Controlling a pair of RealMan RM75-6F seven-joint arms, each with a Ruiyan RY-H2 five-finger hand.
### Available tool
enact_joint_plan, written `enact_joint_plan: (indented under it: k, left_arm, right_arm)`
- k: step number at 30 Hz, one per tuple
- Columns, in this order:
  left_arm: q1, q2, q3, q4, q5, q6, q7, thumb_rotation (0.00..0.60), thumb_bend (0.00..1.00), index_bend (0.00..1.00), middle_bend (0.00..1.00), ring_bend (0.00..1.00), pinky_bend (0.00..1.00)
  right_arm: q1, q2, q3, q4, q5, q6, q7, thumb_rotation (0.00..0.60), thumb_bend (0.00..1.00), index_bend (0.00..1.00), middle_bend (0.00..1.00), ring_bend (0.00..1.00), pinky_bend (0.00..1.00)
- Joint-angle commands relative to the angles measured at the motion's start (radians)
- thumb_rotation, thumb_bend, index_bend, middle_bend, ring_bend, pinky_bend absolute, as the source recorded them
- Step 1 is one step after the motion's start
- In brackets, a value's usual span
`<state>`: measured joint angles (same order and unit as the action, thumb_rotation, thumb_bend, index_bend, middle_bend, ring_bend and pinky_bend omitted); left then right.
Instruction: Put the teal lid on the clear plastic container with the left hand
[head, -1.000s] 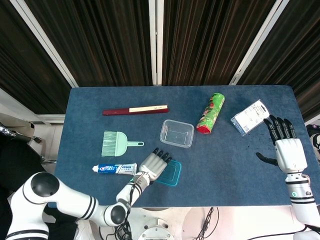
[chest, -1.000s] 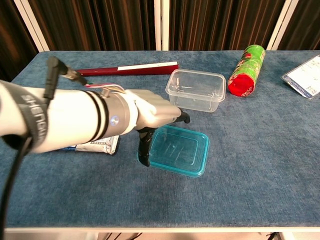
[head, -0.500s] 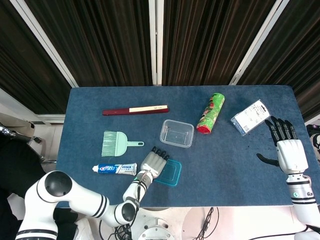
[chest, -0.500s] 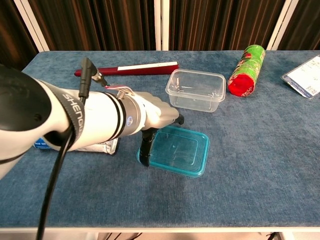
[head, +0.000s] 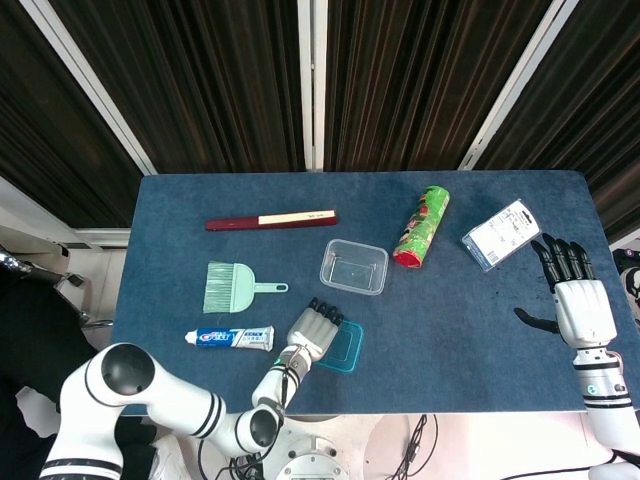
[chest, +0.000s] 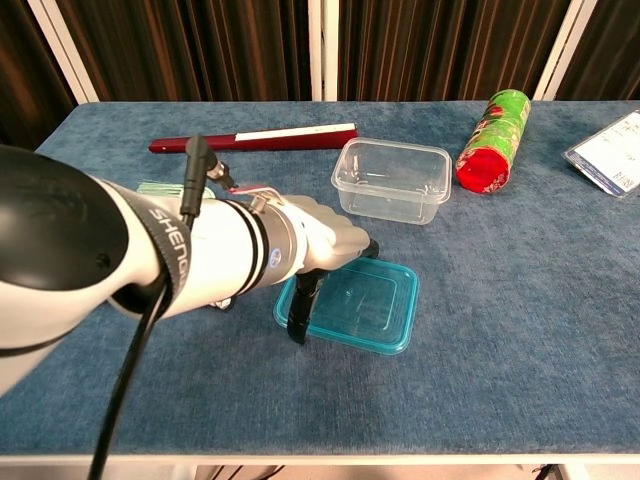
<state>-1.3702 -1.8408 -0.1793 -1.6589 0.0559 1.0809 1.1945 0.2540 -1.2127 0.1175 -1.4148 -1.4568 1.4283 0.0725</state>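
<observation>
Nearest to us, our left robot hand (chest: 325, 245) sits low over the blue surface (chest: 500, 380), at the left edge of the teal lid (chest: 365, 305). From the chest view its thumb (chest: 300, 310) reaches down to the surface just beside the lid's near left corner, while its other fingers (head: 322, 322) lie spread over the lid's left part in the head view. We cannot tell whether the lid is actually clamped between thumb and fingers; it appears to lie flat on the surface. Left of this hand lies a toothpaste tube (head: 230, 337), largely hidden behind our forearm in the chest view.

Off to the right, near the surface's edge, our right robot hand (head: 578, 305) rests with fingers apart and straight, thumb out to the side, holding nothing.

Farther back from the lid stands the clear plastic container (chest: 392, 180), upright, open at the top and apart from the lid, slightly to its right. Level with it on the left is a small green brush (head: 232, 287). To the container's right a green cylindrical can with a red end (chest: 492, 140) lies on its side, close to the container. Farther right lies a clear blister package with a white card (head: 500, 234). Farthest on the left lies a long dark red case with a pale band (chest: 255, 138).
</observation>
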Motion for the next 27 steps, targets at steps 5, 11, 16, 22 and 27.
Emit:
enact_joint_plan:
  k: [5, 11, 16, 22, 27]
  left_arm:
    - [0.011, 0.01, 0.01, 0.01, 0.043, -0.017, -0.031, 0.6, 0.06, 0.26, 0.21, 0.12, 0.22]
    - [0.045, 0.06, 0.038, -0.039, 0.145, -0.019, -0.087, 0.6, 0.11, 0.35, 0.32, 0.25, 0.34]
    - [0.089, 0.137, 0.06, -0.118, 0.233, 0.019, -0.145, 0.6, 0.11, 0.35, 0.32, 0.25, 0.34]
    - [0.127, 0.246, 0.038, -0.166, 0.285, 0.013, -0.226, 0.6, 0.11, 0.35, 0.32, 0.25, 0.33]
    - [0.093, 0.291, -0.015, -0.091, 0.275, -0.072, -0.252, 0.6, 0.1, 0.34, 0.31, 0.25, 0.31]
  right_arm:
    - [-0.003, -0.001, 0.002, -0.001, -0.004, -0.001, 0.001, 0.6, 0.02, 0.0, 0.0, 0.0, 0.0]
    - [-0.002, -0.004, 0.006, -0.005, -0.008, 0.0, -0.005, 0.6, 0.02, 0.0, 0.0, 0.0, 0.0]
    - [-0.001, 0.001, 0.006, -0.017, -0.018, 0.0, -0.006, 0.6, 0.02, 0.0, 0.0, 0.0, 0.0]
    - [-0.003, 0.01, 0.009, -0.032, -0.03, 0.01, -0.015, 0.6, 0.02, 0.0, 0.0, 0.0, 0.0]
    - [-0.011, 0.02, 0.008, -0.05, -0.033, 0.021, -0.033, 0.6, 0.02, 0.0, 0.0, 0.0, 0.0]
